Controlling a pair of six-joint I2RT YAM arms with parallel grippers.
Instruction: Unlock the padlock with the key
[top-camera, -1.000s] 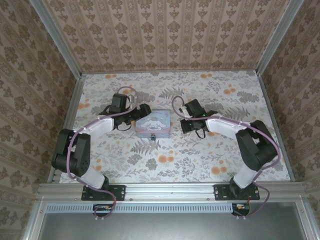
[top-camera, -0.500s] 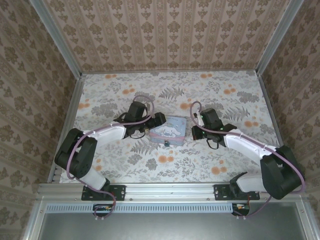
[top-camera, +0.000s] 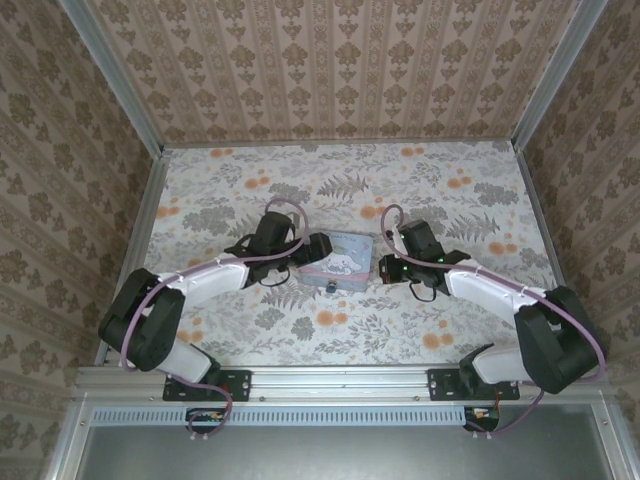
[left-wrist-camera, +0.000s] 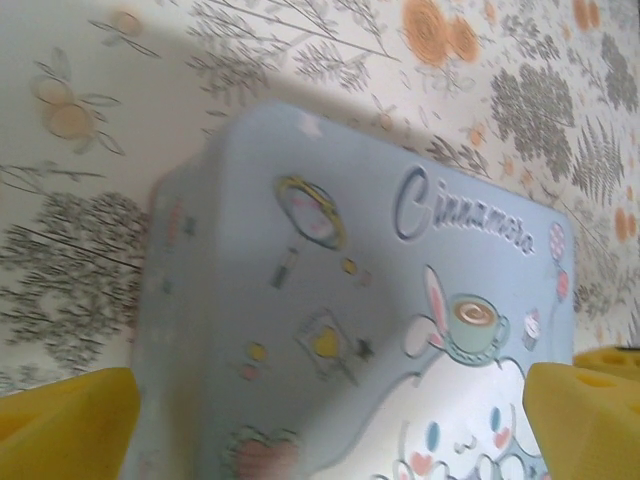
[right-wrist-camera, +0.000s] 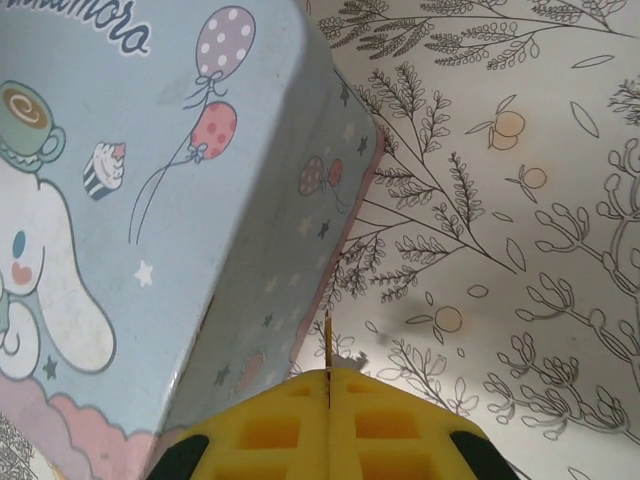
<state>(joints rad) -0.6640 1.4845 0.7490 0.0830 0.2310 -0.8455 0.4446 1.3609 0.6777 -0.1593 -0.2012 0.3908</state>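
Gripper status, right arm: the right gripper (right-wrist-camera: 329, 378) is clenched. Its 2 yellow pads (right-wrist-camera: 285, 425) are pressed together on the key (right-wrist-camera: 328, 343), which stands out between them as a thin brownish sliver seen edge-on. Just beyond the key tip is the right side wall of the pastel-blue tin (right-wrist-camera: 150, 200), near it but apart.

Gripper status, left arm: the left gripper (left-wrist-camera: 330, 425) is released, with its 2 pads spread wide and the left end of the tin between them. Contact with the tin cannot be confirmed.

Change, top view: compared with 1 s ago, the tin sits further right on the floral tabletop (top-camera: 450, 200) and is slightly turned. Both arms have shifted right too. Over the last 0.5 s the tin holds its place, while the right gripper has edged closer to its right side. The padlock (top-camera: 331, 286) is the small dark item at the near edge of the tin, and it has moved with the tin.

Consequence: the key is secured and the tin is bracketed by the 2 grippers. However, the key points at the right wall, not at the padlock, so insertion is not yet begun. The next move probably calls for carrying the key round to the near edge and aligning it with the keyway, which is too small to make out. Closing the left gripper on the tin would likely steady it.
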